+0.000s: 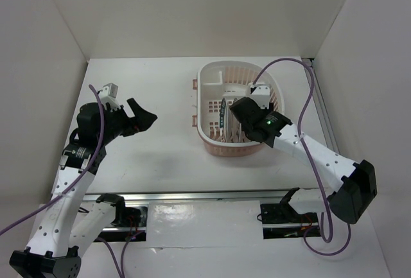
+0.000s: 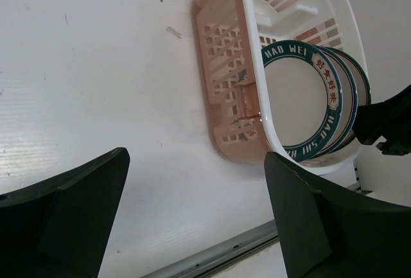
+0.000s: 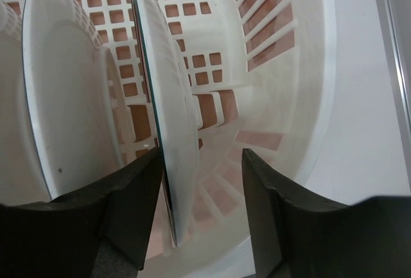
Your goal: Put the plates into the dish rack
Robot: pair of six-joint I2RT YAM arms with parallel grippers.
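The left gripper (image 2: 196,161) shows two dark fingers at the bottom of its wrist view, spread wide and holding nothing, with only the white table (image 2: 96,66) between them. Seen from above, the left arm is bent up over the table's left half. Its gripper hovers well apart from the dish rack (image 1: 207,80) and points towards it. The rack sits on the table's right half, and the plates (image 2: 302,101) stand on edge side by side in its near half. The right arm reaches in from the near right, with the right gripper (image 1: 236,107) dipped into the rack. In its wrist view the fingers straddle the third plate (image 3: 168,111). One finger (image 3: 138,194) is just beside the plate's rim and the other is apart from it, so the jaws are partly open, not clamped. A purple cable (image 1: 309,92) arcs past the rack's right side.
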